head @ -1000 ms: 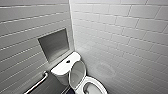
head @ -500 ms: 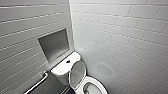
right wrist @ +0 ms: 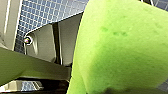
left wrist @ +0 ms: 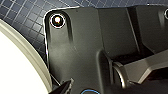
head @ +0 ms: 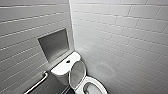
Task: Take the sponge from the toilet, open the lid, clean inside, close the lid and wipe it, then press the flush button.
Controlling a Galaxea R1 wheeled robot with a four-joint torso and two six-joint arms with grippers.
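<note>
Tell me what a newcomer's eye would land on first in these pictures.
The bright green sponge looms close in the right wrist view, against a dark gridded floor. In the head view, the white toilet stands in the corner of two pale tiled walls, its lid raised, below a grey recessed niche.

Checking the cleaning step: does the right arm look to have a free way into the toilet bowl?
Probably yes: the lid stands raised toward the tank, leaving the bowl open from above, and the sponge sits close before the right wrist camera.
</note>
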